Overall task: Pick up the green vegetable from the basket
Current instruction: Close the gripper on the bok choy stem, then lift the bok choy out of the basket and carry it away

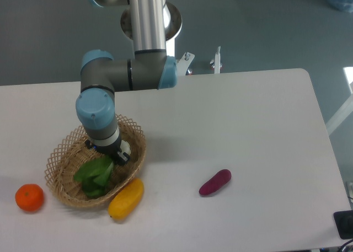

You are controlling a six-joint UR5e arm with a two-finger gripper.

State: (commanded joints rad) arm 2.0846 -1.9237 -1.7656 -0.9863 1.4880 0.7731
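The white worktop [248, 125] has loads of free space to the right, so there's plenty of room to carry things that way. The wicker basket [66, 194] sits near the front-left, with a yellow fruit [126, 198] touching its front rim and an orange [29, 197] just off its left side. The bok choy [95, 176] lies inside, and the pincer [115, 157] is down right at its upper end. Can't tell if it's clamped on it or still apart, the wrist hides that. I'd go straight up before moving sideways, so the leaves clear the lattice rim. The purple piece [215, 182] is well apart.
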